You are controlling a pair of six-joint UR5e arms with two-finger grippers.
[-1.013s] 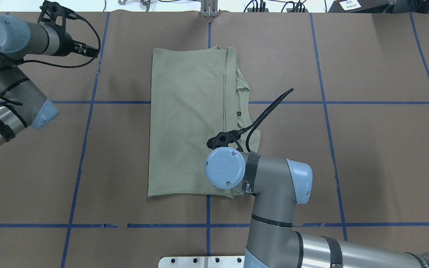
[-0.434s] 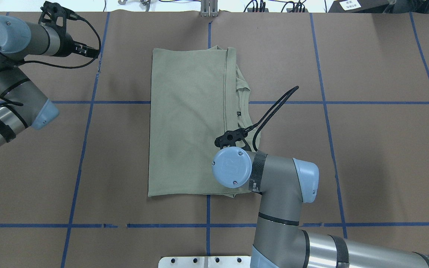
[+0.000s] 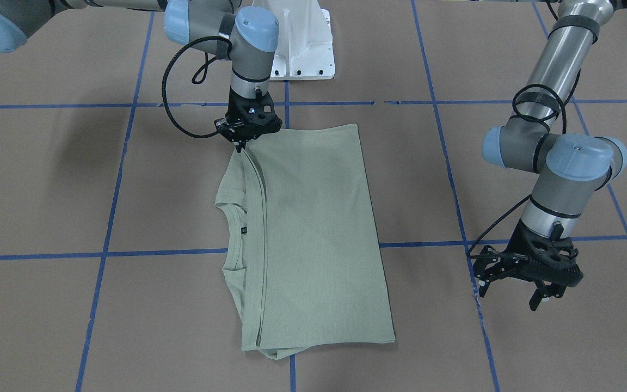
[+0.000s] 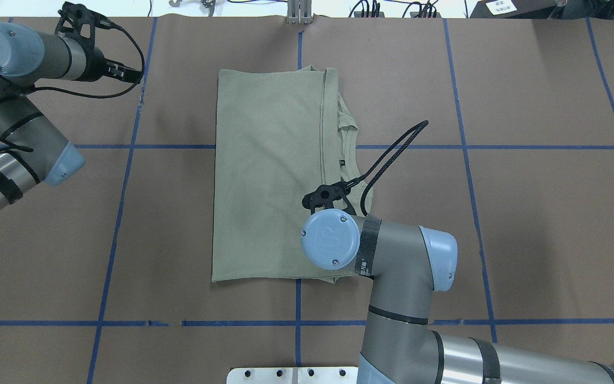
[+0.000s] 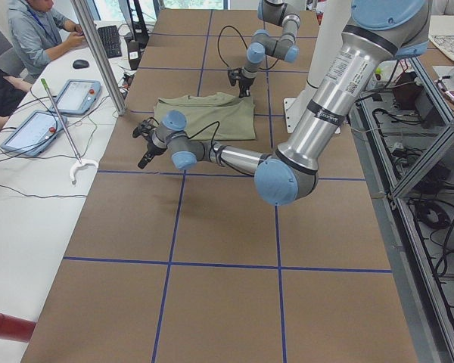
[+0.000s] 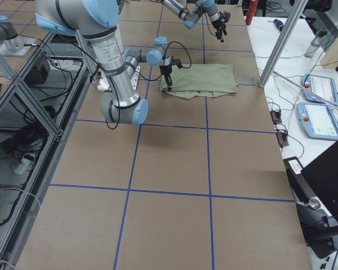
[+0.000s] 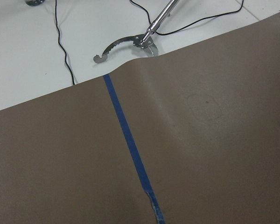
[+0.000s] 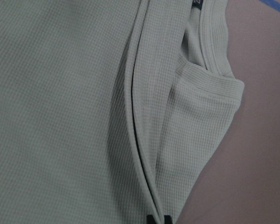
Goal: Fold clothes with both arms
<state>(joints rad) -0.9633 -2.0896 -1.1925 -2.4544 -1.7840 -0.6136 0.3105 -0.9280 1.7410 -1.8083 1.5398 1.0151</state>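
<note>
shirt (image 4: 267, 176) sage green, folded lengthwise, neckline exposed | right jaws pinching its fold edge | left jaws spread

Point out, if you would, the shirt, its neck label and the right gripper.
shirt (image 3: 319, 228): front-facing view, middle of the folded panel.
neck label (image 3: 244, 230): front-facing view, the label's centre.
right gripper (image 3: 241, 144): front-facing view, between its fingertips.

Shirt (image 4: 267, 176) covers the middle of the tabletop (image 4: 541, 224). Right arm (image 4: 392, 256) overhangs its robot-side right corner, and left arm (image 4: 51, 53) hangs over the tabletop's far left corner. Bare surface runs to the right edge.
</note>
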